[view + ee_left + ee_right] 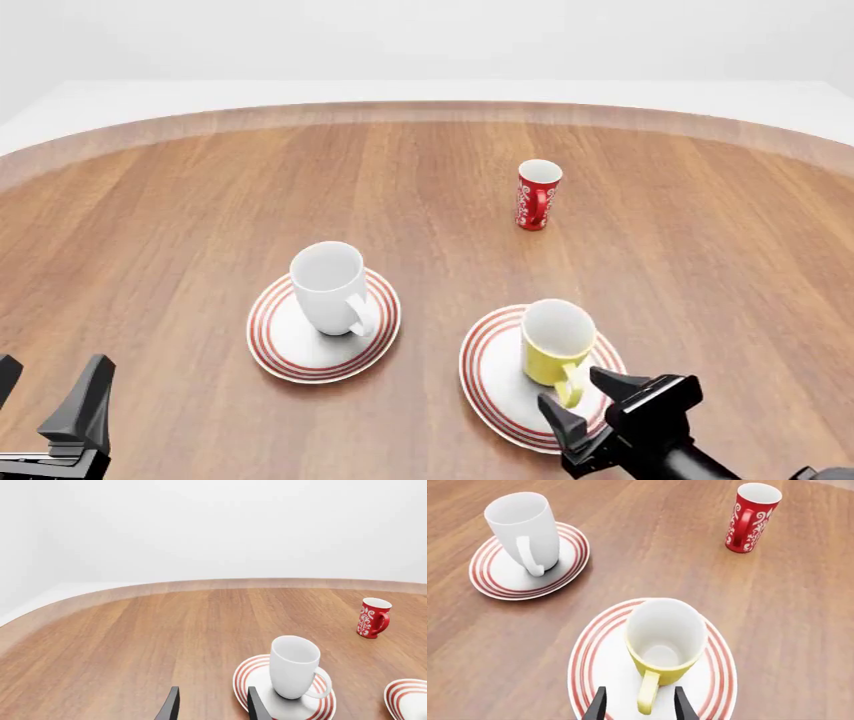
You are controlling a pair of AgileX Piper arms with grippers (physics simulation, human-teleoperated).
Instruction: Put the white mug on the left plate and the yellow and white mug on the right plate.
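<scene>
Now the white mug (330, 286) stands upright on the left plate (287, 349), well ahead of the left hand (40, 400), whose fingers are spread apart with nothing between them, low over the bench (160, 230). The yellow and white mug (555, 342) sits upright on the right plate (491, 380), its handle pointing back toward the right hand (595, 398) (fingers apart, just behind the handle, not gripping it). Farther off stands a red mug (538, 194).

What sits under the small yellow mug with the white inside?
The yellow mug stands upright on a round white plate with red rim rings. The plate's centre beneath the mug is hidden. Inside, the mug looks empty.
</scene>
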